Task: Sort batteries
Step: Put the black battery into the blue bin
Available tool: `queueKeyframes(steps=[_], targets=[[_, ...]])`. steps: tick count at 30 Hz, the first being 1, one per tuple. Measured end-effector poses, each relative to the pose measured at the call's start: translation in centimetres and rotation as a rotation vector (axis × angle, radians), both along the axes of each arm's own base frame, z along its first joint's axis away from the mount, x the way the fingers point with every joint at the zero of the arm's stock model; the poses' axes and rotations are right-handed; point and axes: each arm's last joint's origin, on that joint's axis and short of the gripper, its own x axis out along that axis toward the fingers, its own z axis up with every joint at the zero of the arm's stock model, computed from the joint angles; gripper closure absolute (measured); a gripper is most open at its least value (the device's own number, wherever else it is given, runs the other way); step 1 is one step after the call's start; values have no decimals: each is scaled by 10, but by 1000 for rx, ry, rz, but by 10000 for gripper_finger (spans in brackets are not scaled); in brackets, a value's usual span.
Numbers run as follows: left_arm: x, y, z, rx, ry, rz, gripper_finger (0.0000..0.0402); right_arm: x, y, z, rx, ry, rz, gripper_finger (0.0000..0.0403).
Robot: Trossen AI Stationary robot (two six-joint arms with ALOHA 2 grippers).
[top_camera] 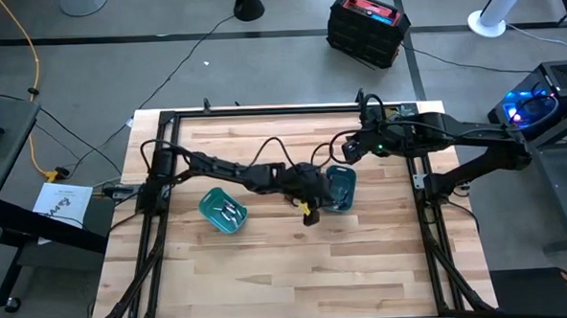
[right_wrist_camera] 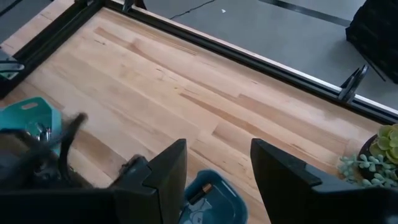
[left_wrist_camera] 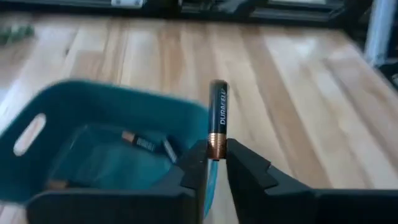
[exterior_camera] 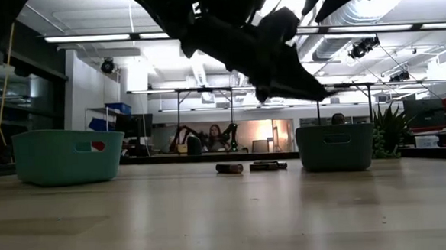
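My left gripper (top_camera: 310, 212) hovers at the near left corner of the right teal bin (top_camera: 341, 188), shut on a black battery with a copper end (left_wrist_camera: 217, 115). That bin (left_wrist_camera: 93, 149) holds a few batteries (left_wrist_camera: 144, 143). The left teal bin (top_camera: 222, 209) holds several small silvery cells (top_camera: 230, 215). Three more batteries (exterior_camera: 229, 168) (exterior_camera: 267, 165) lie on their sides on the table between the bins. My right gripper (right_wrist_camera: 217, 177) is open and hangs over the far side of the right bin (right_wrist_camera: 211, 193), touching nothing. My left gripper pinches the battery between its two fingers (left_wrist_camera: 194, 163) at the copper end (left_wrist_camera: 216, 146). The rest of the battery sticks out past the fingertips, along the fingers. It is lifted clear, above the rim of the right bin.
Black frame rails (top_camera: 262, 110) run along the table's far edge and down both sides. A small potted succulent (right_wrist_camera: 379, 152) stands near the far right corner. Bare wood (top_camera: 289, 274) fills the near half of the table.
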Motion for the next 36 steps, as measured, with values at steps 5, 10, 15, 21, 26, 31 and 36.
queueKeyframes(steps=[5,10,15,21,26,31,36], targets=[[-3,8,4,33,27,69,287,0,0,0,0,-6,0,231],[-18,27,28,23,80,125,233,1,0,0,0,-7,1,231],[-46,44,47,81,238,111,210,1,1,0,29,-4,30,231],[-62,55,19,112,311,14,206,1,1,0,34,-4,33,231],[-69,52,-17,150,379,-61,206,3,1,-2,35,2,33,231],[-83,31,-31,97,457,-189,206,5,1,-3,36,12,34,231],[-95,19,-52,196,504,-203,206,9,1,-6,35,24,32,231]])
